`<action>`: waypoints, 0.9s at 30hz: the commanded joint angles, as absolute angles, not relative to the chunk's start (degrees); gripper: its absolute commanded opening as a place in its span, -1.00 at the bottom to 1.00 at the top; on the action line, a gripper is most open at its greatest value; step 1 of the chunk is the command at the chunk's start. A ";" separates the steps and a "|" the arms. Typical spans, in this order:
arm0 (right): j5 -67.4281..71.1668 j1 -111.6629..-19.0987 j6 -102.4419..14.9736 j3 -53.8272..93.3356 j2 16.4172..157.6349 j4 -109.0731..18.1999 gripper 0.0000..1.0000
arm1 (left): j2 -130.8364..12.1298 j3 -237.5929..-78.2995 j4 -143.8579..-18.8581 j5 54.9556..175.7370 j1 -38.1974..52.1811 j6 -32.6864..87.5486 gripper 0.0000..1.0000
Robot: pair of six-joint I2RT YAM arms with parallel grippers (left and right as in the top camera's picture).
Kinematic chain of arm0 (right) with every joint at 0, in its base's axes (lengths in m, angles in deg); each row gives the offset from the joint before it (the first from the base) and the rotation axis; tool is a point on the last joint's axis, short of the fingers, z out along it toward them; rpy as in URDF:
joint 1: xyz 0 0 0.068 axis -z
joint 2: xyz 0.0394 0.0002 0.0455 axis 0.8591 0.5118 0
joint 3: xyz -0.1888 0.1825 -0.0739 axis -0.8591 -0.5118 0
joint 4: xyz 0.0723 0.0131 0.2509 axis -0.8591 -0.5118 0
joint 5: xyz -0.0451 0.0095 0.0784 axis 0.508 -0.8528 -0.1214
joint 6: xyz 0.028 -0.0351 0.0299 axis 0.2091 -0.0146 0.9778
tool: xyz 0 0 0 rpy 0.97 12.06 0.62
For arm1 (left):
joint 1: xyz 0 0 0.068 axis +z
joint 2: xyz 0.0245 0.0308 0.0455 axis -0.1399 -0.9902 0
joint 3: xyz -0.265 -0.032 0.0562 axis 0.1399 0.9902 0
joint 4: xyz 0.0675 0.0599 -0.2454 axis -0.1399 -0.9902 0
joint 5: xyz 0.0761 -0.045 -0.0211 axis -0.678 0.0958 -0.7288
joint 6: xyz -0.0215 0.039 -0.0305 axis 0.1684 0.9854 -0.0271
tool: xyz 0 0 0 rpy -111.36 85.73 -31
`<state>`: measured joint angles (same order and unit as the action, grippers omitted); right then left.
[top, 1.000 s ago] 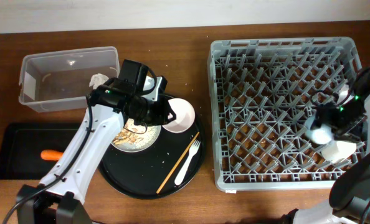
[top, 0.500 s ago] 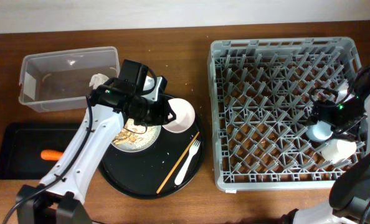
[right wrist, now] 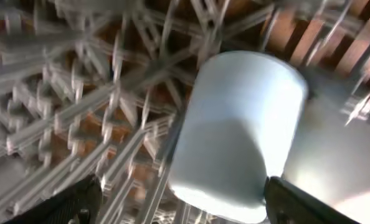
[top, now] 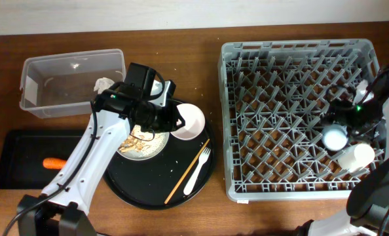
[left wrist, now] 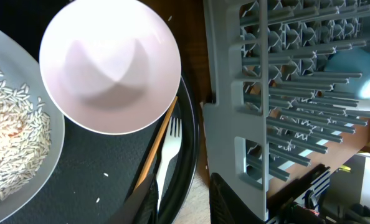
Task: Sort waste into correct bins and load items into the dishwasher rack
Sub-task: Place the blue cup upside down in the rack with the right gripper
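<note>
I'm working over a brown wooden bench (top: 201,65) with a pale wall along its far edge. The white bowl (left wrist: 110,62) is sitting open side up, just ahead of my left hand (left wrist: 185,199), whose fingers are standing narrowly parted and pinching nothing. I'm judging the bowl to be light, rigid and glossy, so probably slippery. It looks empty. I'm planning to take it by the rim, one finger inside and one outside, on the side clear of the plate (left wrist: 17,137), since its smooth round wall offers nothing else to hold. The plate, beside the bowl and tucked under its rim, is carrying beige scraps (left wrist: 10,130), so it needs level handling. Nearer my fingertips the chopstick (left wrist: 159,140) and the fork (left wrist: 170,149) are lying side by side on the round black tray (left wrist: 110,186). Both are thin, flat and awkward to pinch. Beyond them the dishwasher rack (top: 228,131) is standing. In it, my right hand (right wrist: 180,186) is spread wide and gripping nothing. The light blue cup (right wrist: 235,137) is resting among the pegs just ahead of that hand, with the small white cup (top: 355,156) beside it.
</note>
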<state>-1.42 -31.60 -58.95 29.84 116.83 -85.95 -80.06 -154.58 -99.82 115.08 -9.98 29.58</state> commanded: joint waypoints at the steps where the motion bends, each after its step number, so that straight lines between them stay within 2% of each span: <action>1: -3.39 -31.45 -59.47 32.84 115.47 -89.90 0.71 | -79.60 -155.04 -99.77 114.62 -9.74 30.52 -0.46; 8: -3.87 -31.80 -60.39 29.27 113.90 -90.04 0.67 | -79.60 -155.04 -99.77 114.21 -9.76 30.50 -0.46; 14: -6.10 -37.15 -62.73 24.92 113.96 -88.72 0.69 | -79.60 -155.04 -99.79 114.23 -9.76 30.50 -0.46; 19: -6.23 -37.83 -62.75 24.97 113.77 -90.39 0.69 | -79.60 -155.04 -99.82 114.21 -9.81 30.52 -0.46; 22: -14.23 -37.83 -68.50 24.97 112.37 -92.05 0.69 | -79.60 -155.04 -99.82 114.21 -9.81 30.52 -0.46; 27: -14.97 -37.83 -69.88 24.95 112.06 -93.40 0.69 | -79.60 -155.04 -99.82 114.23 -9.81 30.50 -0.46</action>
